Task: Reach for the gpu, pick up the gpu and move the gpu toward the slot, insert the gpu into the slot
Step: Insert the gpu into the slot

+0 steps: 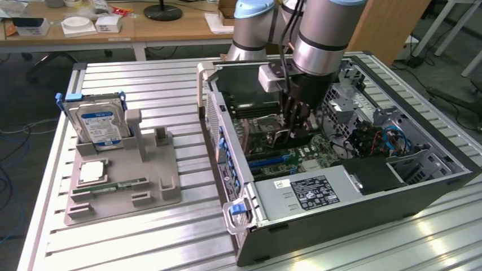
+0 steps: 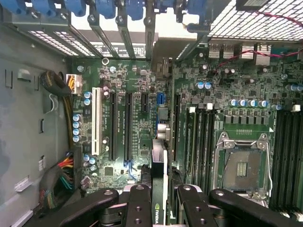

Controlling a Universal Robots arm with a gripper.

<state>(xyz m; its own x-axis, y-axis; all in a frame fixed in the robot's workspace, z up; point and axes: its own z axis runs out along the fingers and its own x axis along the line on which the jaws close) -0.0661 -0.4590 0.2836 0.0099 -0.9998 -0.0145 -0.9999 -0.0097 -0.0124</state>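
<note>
Tool (image 1: 294,129) clenched on the gpu (image 2: 159,184) inside the computer case (image 1: 421,175).
Exterior view: the tool reaches down into the open case on the table (image 1: 135,237). Wrist view: fingers (image 2: 139,208) pinch the gpu edge-on, over the motherboard (image 2: 236,71) and its slots (image 2: 128,127).

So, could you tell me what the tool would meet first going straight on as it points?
The gpu clamped in the tool would touch the motherboard first, probably near its black slots; depth is unclear.
</note>
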